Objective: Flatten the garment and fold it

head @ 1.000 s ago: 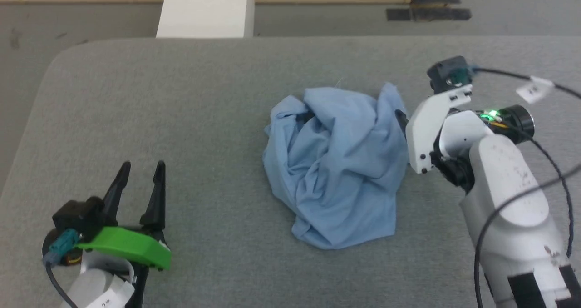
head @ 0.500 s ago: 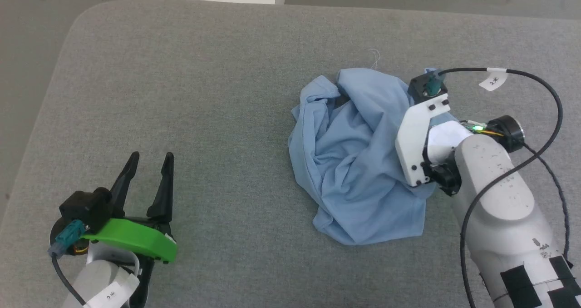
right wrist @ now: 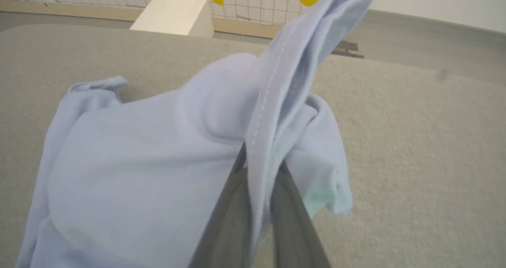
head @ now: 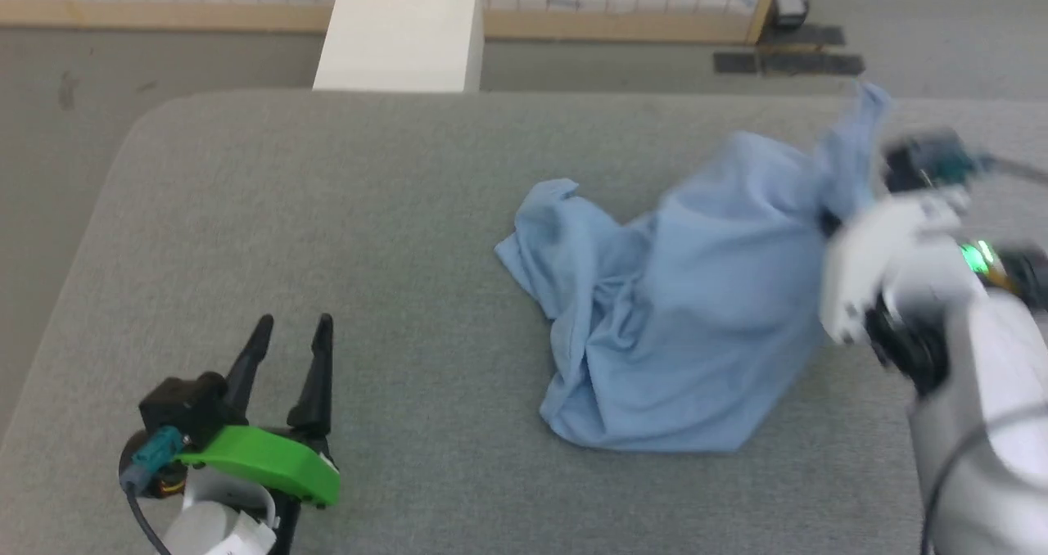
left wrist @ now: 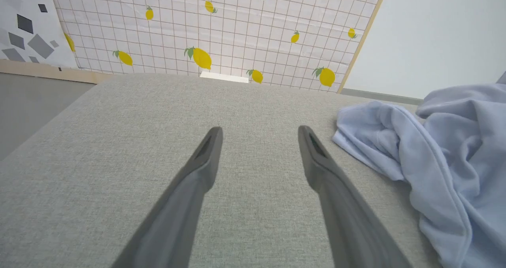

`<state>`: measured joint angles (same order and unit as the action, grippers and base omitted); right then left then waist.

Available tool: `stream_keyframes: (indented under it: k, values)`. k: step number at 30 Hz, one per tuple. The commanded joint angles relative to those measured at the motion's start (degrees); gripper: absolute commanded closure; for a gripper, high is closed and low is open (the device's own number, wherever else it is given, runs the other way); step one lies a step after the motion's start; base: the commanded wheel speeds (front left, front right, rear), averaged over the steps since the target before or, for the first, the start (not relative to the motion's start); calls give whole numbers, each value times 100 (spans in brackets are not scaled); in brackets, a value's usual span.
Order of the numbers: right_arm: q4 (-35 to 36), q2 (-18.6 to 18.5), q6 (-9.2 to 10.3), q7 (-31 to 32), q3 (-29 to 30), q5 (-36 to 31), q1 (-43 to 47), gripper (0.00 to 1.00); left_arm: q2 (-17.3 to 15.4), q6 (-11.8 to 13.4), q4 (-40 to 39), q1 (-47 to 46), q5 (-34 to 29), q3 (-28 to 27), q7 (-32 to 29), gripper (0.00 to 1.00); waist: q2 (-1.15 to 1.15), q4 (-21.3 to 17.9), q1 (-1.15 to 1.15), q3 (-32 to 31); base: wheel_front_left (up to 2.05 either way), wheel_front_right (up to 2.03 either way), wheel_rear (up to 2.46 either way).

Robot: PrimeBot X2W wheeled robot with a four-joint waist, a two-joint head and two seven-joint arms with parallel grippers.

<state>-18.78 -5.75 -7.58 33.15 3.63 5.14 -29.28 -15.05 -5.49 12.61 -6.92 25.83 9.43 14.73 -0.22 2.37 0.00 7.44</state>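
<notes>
The right gripper (right wrist: pixel 259 163) clamps the garment (head: pixel 696 318) by its hem; cloth trails leftward toward the left gripper (head: pixel 295 323) (fingers apart, empty).

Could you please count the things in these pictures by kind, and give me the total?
Shirt: 1
End effectors: 2, the left end effector open, the right end effector shut on the shirt
White block: 1
Grey table: 1
Total: 5

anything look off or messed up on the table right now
Nothing is damaged or spilled. The garment is just bunched and wrinkled instead of flat, with one stitched edge clamped in the right gripper and held up off the grey table.
</notes>
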Motion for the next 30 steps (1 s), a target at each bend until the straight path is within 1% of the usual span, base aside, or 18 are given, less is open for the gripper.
stream_keyframes:
  k: [1,4,5,6,9,11,12,13,17,18,22,25,27,30]
  values:
    - [272,21,9,65,174,39,517,100,28,42,7,87,-69,8,24,0,22,-287,0,-348,0,0,0]
    - [809,134,9,242,498,99,1448,100,51,82,-20,158,-51,20,13,0,22,-341,0,-410,0,0,0]
    - [1049,215,9,322,645,189,2022,100,56,97,-34,188,-25,18,-3,0,22,-367,0,-427,0,0,0]
    - [1117,244,9,378,668,228,2293,100,58,97,-39,197,0,16,-21,0,22,-376,0,-425,0,0,0]
    - [1177,279,9,403,694,463,2730,100,56,93,-38,204,47,17,-56,0,22,-382,0,-428,0,0,0]
    - [1159,283,9,200,636,748,2872,100,55,92,-28,207,70,27,-73,0,22,-373,0,-446,0,0,0]
    - [1150,284,9,48,618,872,2896,56,55,95,-22,212,78,30,-76,0,22,-367,0,-459,0,0,0]
    - [1156,285,9,-87,621,972,2895,0,53,98,-16,219,84,32,-80,0,22,-365,0,-472,0,0,0]
    - [1327,286,9,-970,819,1439,2791,0,52,136,-16,267,116,27,-96,0,22,-364,0,-536,0,0,0]
    - [1404,286,9,-1279,910,1543,2768,0,54,152,-23,278,123,24,-99,0,22,-360,0,-554,0,0,0]
    - [1560,286,9,-2098,1207,1716,2843,0,57,196,-39,325,156,10,-103,0,22,-370,0,-612,0,0,0]
    - [1601,287,9,-2382,1347,1719,2948,0,62,224,-43,381,184,-1,-101,0,22,-418,0,-661,0,0,0]
    - [1608,287,9,-2440,1374,1685,3004,0,86,250,-57,410,211,8,-129,0,22,-470,0,-690,0,0,0]
    - [1646,287,9,-2446,1400,1631,3035,0,111,213,-90,301,247,103,-288,0,22,-527,0,-707,0,0,0]
